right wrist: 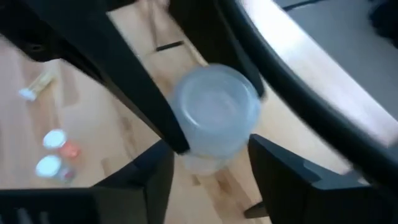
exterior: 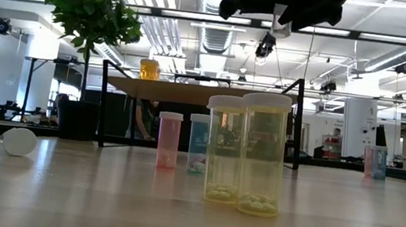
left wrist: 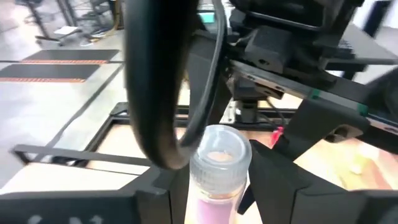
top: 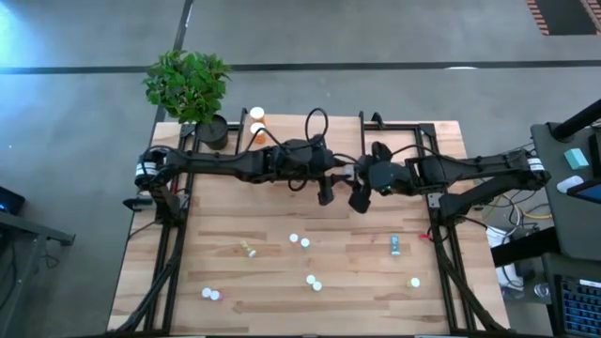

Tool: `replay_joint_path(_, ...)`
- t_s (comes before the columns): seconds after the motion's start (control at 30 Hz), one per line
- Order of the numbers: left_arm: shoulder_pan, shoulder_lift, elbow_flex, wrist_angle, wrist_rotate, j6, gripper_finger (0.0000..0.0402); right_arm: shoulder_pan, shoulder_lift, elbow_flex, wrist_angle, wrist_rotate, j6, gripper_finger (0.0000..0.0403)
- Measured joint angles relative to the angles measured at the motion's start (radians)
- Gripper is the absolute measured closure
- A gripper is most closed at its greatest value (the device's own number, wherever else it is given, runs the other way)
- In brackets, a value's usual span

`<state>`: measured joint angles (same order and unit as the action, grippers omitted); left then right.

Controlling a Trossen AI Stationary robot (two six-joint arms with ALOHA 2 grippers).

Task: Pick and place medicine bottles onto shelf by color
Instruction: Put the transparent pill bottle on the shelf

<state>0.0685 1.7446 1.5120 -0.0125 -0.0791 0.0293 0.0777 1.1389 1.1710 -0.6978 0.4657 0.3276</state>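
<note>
While your left fingers [left wrist: 292, 193] grasp the pink, white-capped medicine bottle [left wrist: 217, 168] lengthwise between them, your right fingers [right wrist: 292, 180] flank its cap, released.

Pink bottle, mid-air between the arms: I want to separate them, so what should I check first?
1. Pink bottle between the left gripper's fingers: ok.
2. Its white cap on: ok.
3. Right gripper clear of it: cannot tell.
4. Bare board on the shelf away from the orange bottles: ok.
5. Both arms well above the table bottles: ok.
</note>
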Motion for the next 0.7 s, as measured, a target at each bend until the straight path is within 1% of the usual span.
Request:
replay_joint_path(0.07,0.001,-0.009,0.0,-0.008,-0.013,0.001,0.0277,0.001,0.0,0.001,-0.007,0.027,0.025,0.0187)
replay_joint_path(0.2,0.003,-0.034,-0.001,-0.041,-0.026,-0.006,0.0266,0.0,-0.011,0.001,-0.025,0.036,0.029,0.0155)
replay_joint_path(0.33,0.003,-0.069,-0.001,-0.111,-0.059,-0.053,0.0265,0.0,-0.038,0.001,-0.033,0.039,0.029,0.0134)
replay_joint_path(0.47,0.004,-0.119,-0.03,-0.153,-0.09,-0.103,0.0265,0.0,-0.077,0.001,-0.032,0.039,0.029,0.0127)
replay_joint_path(0.57,0.004,-0.18,-0.082,-0.182,-0.135,-0.133,0.027,0.0,-0.111,0.001,-0.034,0.046,0.029,0.0128)
replay_joint_path(0.7,0.008,-0.264,-0.188,-0.181,-0.204,-0.183,0.0273,0.0,-0.147,-0.003,-0.039,0.134,0.029,0.0128)
